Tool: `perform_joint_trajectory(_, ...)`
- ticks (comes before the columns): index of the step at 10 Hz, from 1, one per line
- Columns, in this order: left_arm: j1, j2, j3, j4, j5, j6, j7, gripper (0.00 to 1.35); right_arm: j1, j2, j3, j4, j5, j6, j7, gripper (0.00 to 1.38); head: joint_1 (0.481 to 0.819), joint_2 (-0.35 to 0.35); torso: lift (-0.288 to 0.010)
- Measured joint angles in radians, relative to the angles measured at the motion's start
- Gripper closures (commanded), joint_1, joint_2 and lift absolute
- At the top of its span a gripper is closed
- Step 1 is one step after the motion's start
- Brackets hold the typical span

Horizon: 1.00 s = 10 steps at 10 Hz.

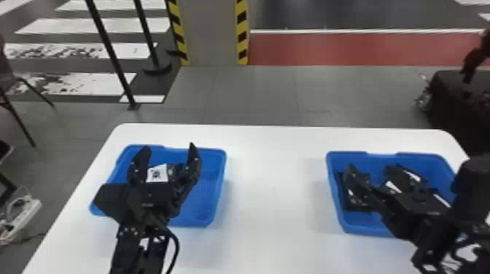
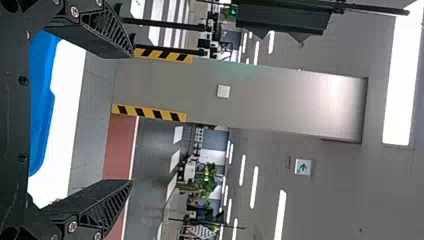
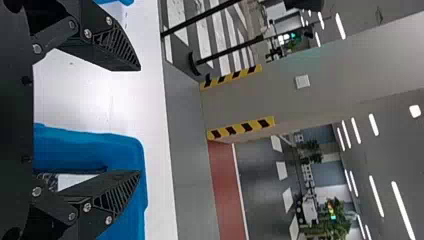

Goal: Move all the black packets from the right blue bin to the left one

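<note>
Right end effector [image 3: 140, 120] gapes empty over right blue bin [image 1: 364, 229]; best dip straight, straddle one black packet [image 1: 355, 206], pinch firmly. Left end effector [image 1: 169, 146] wide open, empty.

Smooth blue plastic on the left bin [image 1: 215, 189], same on the right bin [image 1: 368, 223] — smooth white table [image 1: 273, 204] under both — and there's the far pillar [image 1: 211, 32], smooth, metallic-looking, rising from matt grey floor [image 1: 255, 91].

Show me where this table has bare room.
Bare tabletop lies between the left bin and right bin, and behind both. Crowded: right bin, with black packets below the right gripper; left bin, below the left gripper.
</note>
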Motion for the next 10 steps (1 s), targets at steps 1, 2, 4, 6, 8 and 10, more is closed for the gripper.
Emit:
perform_joint_trajectory(1,0.009,0.001,0.001,-0.001,0.001,-0.003,0.000,0.14,0.012,0.002,-0.002,-0.006,0.000,0.026,-0.051,0.32,0.695,0.045,-0.110)
perform_joint_trajectory(2,0.013,0.001,0.003,-0.002,0.001,-0.004,0.000,0.14,0.000,0.003,-0.014,0.033,-0.008,0.054,-0.073,0.32,0.695,0.033,-0.110)
perform_joint_trajectory(4,0.015,0.003,0.004,-0.002,0.002,-0.007,0.000,0.14,-0.060,0.003,-0.045,0.165,0.006,0.090,-0.091,0.32,0.695,-0.002,-0.110)
perform_joint_trajectory(6,0.019,0.003,0.004,-0.002,0.004,-0.008,-0.002,0.14,-0.120,-0.004,-0.061,0.269,0.026,0.103,-0.092,0.32,0.695,-0.024,-0.110)
perform_joint_trajectory(8,0.024,0.003,0.005,-0.002,0.008,-0.008,-0.002,0.14,-0.177,-0.009,-0.061,0.339,0.037,0.113,-0.090,0.32,0.695,-0.033,-0.110)
perform_joint_trajectory(10,0.026,0.003,0.005,-0.002,0.006,-0.017,-0.002,0.14,-0.263,-0.012,-0.059,0.444,0.061,0.115,-0.042,0.32,0.695,-0.031,-0.110)
